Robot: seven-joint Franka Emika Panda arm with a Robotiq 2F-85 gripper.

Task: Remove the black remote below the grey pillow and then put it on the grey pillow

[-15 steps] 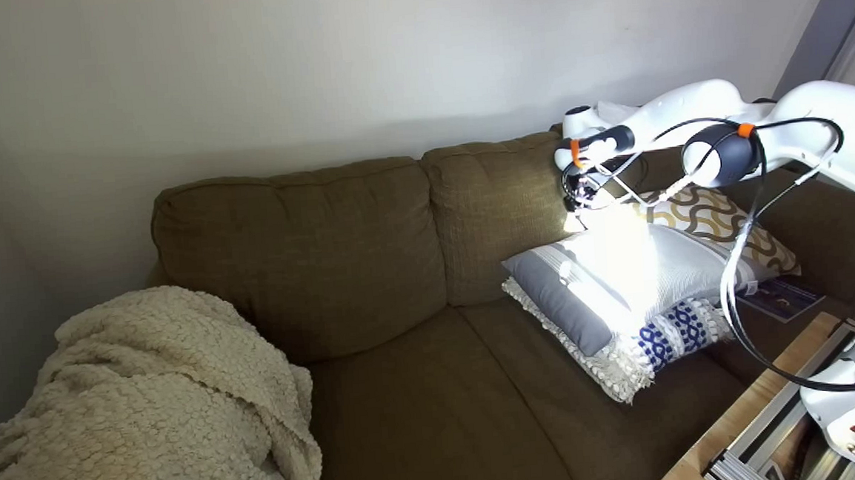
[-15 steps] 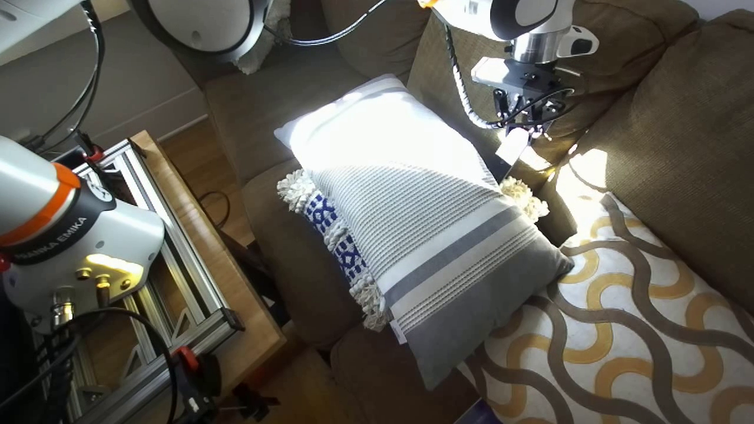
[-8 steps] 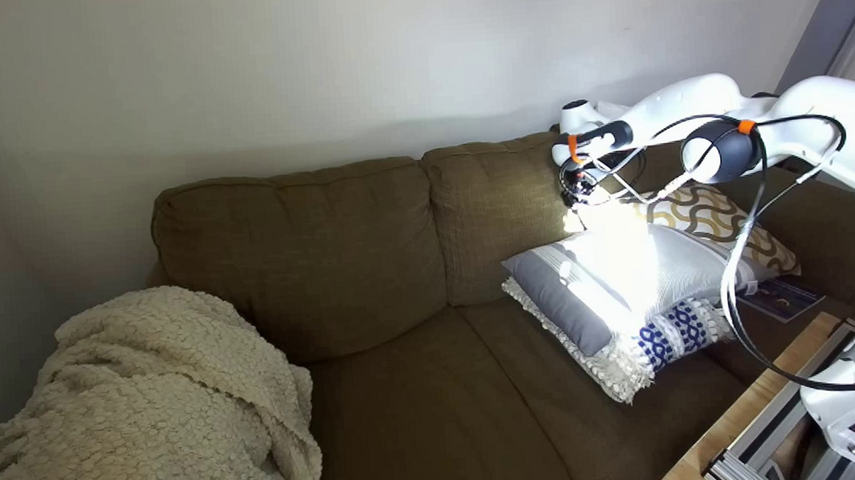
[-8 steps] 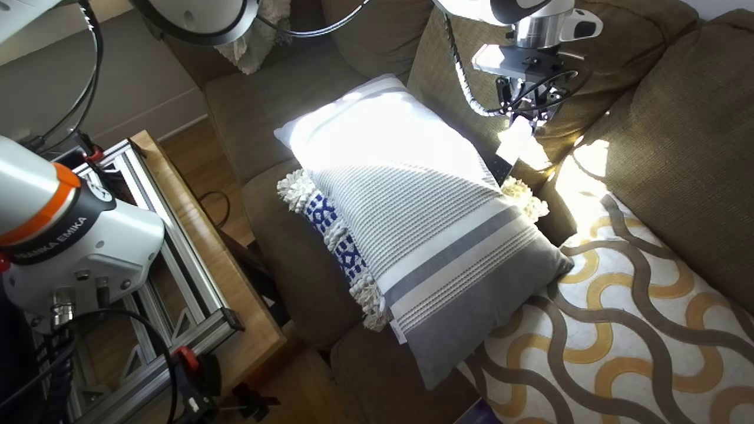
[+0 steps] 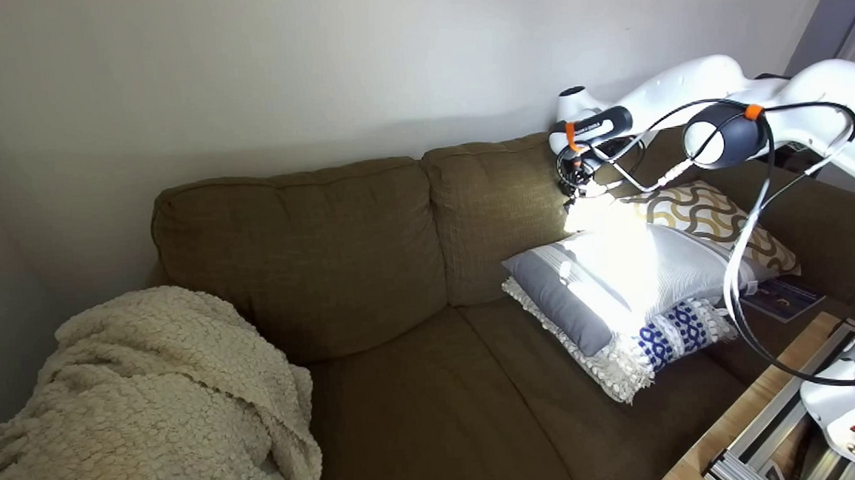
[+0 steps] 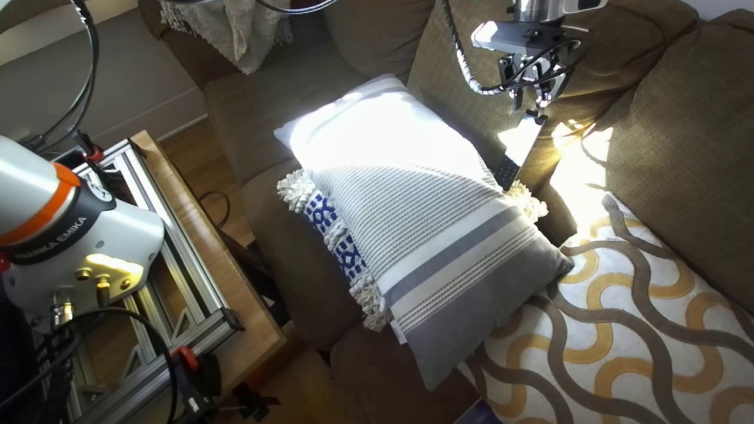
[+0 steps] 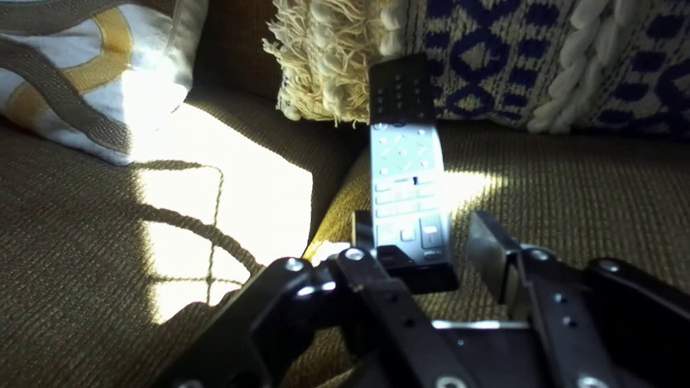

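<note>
The grey pillow lies on top of a blue-and-white fringed pillow on the sofa; it also shows in an exterior view. The black remote stands tilted behind the grey pillow's back edge, its lower end by the fringe. In the wrist view the remote runs from between my fingers to the blue-and-white pillow, its far end dark, its near part glaring. My gripper is around the remote's near end. The left finger is close beside it; a gap shows at the right finger. The gripper is above the remote in an exterior view.
The blue-and-white fringed pillow is under the grey one. A tan-and-white patterned pillow lies beside them. The sofa back rises close behind the gripper. A cream blanket and a magazine are also on the sofa.
My gripper and arm have risen. More of the remote now shows below the fingers, its lower end still near the fringe. The pillows have not moved.
</note>
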